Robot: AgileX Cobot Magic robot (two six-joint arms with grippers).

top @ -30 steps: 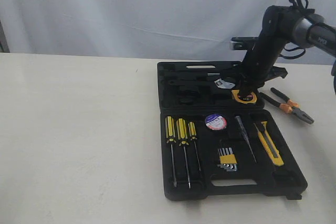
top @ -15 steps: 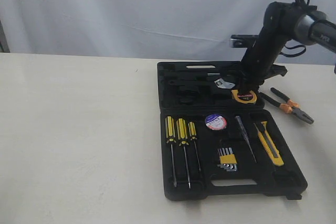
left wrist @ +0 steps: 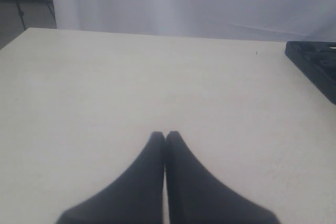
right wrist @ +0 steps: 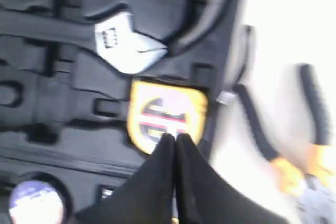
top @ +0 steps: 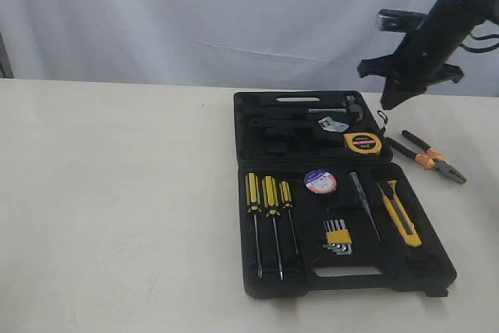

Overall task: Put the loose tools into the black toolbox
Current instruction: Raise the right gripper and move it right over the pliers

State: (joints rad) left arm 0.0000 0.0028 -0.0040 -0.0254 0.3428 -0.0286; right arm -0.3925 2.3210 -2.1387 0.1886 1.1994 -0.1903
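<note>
My right pincer [top: 384, 104], pressed together and empty, hangs above the tape measure [top: 362, 143] in the toolbox [top: 405, 271]; my left pincer [left wrist: 165, 135] is pressed together too.

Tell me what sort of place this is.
Probably a robotics lab test bench, not a real workshop: a bare off-white table, a white cloth backdrop hung behind it, and a robot arm over an open black toolbox.

Motion blur on pliers [right wrist: 256, 127], cut by edge — toolbox [left wrist: 320, 64] only partly in view.
</note>
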